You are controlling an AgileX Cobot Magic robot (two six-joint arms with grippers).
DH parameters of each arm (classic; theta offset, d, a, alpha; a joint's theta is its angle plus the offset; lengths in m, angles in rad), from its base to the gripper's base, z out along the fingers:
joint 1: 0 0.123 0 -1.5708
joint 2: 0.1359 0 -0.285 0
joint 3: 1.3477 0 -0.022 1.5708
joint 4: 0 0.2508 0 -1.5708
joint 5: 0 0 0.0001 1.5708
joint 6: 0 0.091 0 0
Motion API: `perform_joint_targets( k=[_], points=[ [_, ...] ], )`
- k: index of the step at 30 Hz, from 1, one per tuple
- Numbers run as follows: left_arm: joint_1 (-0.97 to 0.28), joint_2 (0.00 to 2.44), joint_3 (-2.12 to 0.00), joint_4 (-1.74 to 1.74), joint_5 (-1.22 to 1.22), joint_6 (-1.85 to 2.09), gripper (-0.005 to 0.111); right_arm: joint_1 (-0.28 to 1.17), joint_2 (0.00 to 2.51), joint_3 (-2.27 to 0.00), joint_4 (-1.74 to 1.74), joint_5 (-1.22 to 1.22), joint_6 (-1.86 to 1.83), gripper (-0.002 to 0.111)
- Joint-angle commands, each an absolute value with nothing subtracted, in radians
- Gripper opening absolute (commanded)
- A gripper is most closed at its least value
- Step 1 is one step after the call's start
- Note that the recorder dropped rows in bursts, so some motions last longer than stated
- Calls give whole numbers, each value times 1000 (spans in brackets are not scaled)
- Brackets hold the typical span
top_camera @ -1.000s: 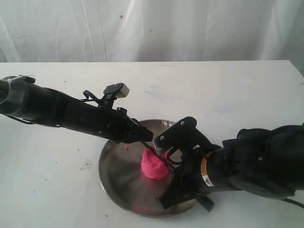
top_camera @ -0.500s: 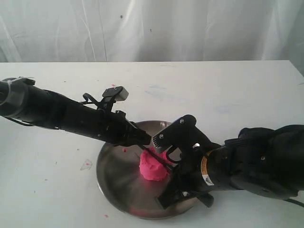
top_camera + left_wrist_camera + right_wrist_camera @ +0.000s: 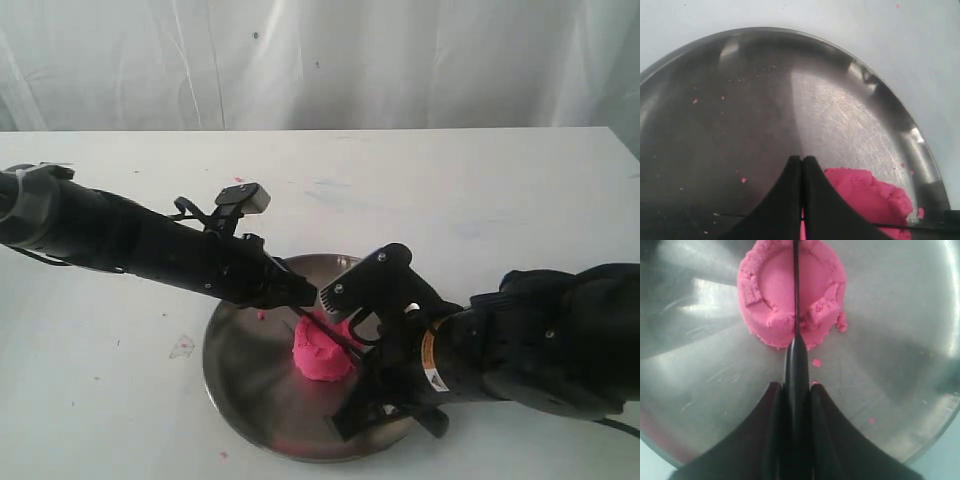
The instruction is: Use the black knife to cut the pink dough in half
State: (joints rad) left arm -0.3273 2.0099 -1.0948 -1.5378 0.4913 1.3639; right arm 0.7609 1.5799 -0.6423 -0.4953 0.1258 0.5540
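The pink dough [image 3: 318, 360] is one round lump with a dimpled top, lying on the steel plate [image 3: 235, 375]. My right gripper [image 3: 362, 355] is shut on the handle of the black knife [image 3: 330, 335]. In the right wrist view the thin blade [image 3: 795, 290] runs straight across the middle of the dough [image 3: 817, 285], with the jaws of my right gripper [image 3: 797, 386] clamped on the handle. My left gripper [image 3: 308, 297] is shut and hovers over the plate at the dough's far-left side. In the left wrist view it [image 3: 802, 159] holds nothing, and the dough [image 3: 875, 192] lies just beside it.
The plate [image 3: 740, 100] sits near the front of a white table [image 3: 450, 190], with a white curtain behind. Tiny pink crumbs [image 3: 262, 315] dot the plate and the table. Both arms crowd over the plate.
The left arm has dropped slightly toward the plate, and the plate with the dough has slid a little to the left. The right gripper keeps its hold on the knife.
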Motion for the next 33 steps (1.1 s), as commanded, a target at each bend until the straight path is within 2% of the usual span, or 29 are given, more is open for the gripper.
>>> perform_joint_targets(
  k=[1,26,33],
  points=[
    [-332,2014,-1079,-1502,504,1360,0,756,1613,-638,-493,126,579,0],
    [-332,2011,-1079,-1485,490,1360,0,756,1605,-638,-493,109,579,0],
    [-332,1864,-1121,-1365,416,1301,0,756,1605,-638,-493,109,579,0]
  ],
)
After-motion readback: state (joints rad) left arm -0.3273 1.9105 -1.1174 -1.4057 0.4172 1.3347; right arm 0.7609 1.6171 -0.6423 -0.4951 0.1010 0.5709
